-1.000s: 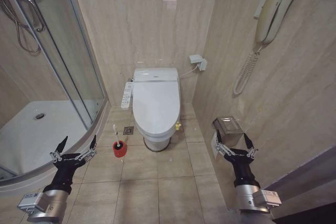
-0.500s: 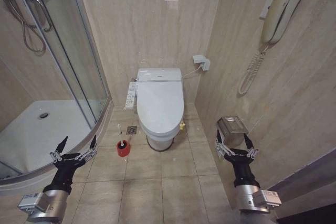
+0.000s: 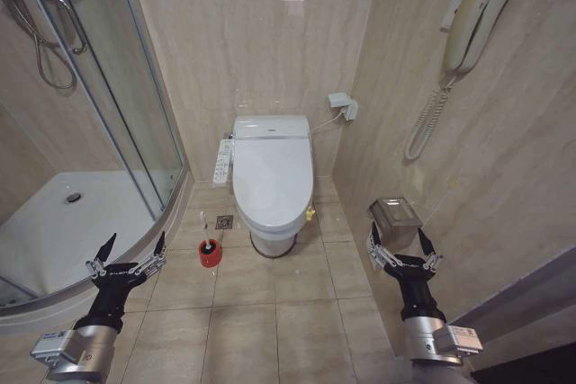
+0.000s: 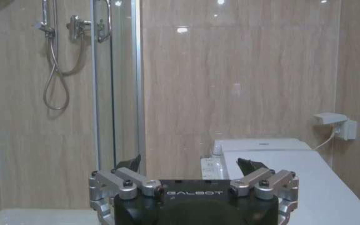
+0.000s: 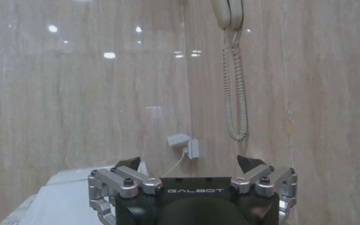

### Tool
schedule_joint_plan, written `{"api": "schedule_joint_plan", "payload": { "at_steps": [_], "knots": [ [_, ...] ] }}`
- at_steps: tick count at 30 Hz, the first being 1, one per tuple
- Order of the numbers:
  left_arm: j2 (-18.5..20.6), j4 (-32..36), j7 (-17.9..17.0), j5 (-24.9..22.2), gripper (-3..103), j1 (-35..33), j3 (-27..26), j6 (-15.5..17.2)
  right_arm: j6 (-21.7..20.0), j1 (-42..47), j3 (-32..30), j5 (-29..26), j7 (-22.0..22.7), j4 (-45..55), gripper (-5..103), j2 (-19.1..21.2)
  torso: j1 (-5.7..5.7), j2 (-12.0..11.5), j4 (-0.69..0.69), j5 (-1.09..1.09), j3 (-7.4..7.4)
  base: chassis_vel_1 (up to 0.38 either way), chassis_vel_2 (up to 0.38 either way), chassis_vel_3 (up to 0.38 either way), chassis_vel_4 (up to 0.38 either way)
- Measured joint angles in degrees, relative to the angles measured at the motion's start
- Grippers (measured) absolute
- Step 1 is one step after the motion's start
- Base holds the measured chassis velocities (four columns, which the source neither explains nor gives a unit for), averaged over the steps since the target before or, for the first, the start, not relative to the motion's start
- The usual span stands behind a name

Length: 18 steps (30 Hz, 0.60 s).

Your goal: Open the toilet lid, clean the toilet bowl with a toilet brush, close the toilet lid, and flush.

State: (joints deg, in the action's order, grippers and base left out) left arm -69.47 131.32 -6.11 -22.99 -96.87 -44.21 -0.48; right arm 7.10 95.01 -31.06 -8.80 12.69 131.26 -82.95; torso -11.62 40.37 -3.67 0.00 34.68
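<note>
Two pincers hang low, both spread and empty: the left pincer (image 3: 126, 263) by the glass shower enclosure (image 3: 108, 114), then the small white-handled toilet brush (image 3: 208, 249) in its round red holder, the glossy white oval toilet lid (image 3: 273, 177) lying shut, the right pincer (image 3: 402, 254) near the wall. Reaching from this far could clip the shower glass or topple the brush.

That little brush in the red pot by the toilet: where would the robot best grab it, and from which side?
Probably by the thin white handle of the toilet brush, which rises out of its red holder beside the toilet bowl, coming from above and in front. It stands on the robot's left, so the left gripper, jaws open, seems the likelier one; the right gripper hangs by the wall.
</note>
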Motion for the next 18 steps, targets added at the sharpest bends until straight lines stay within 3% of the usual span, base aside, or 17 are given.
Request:
{"api": "schedule_joint_plan", "payload": {
  "at_steps": [18],
  "knots": [
    [0.00, 0.00, 0.00, 0.00, 100, 0.00, 0.00, 0.00, 0.00, 0.00, 0.00, 0.00, 0.00, 0.00, 100, 0.00, -0.02, 0.00, 0.00, 0.00, 0.01, 0.010, -0.008, -0.011, 0.009]
  ]
}}
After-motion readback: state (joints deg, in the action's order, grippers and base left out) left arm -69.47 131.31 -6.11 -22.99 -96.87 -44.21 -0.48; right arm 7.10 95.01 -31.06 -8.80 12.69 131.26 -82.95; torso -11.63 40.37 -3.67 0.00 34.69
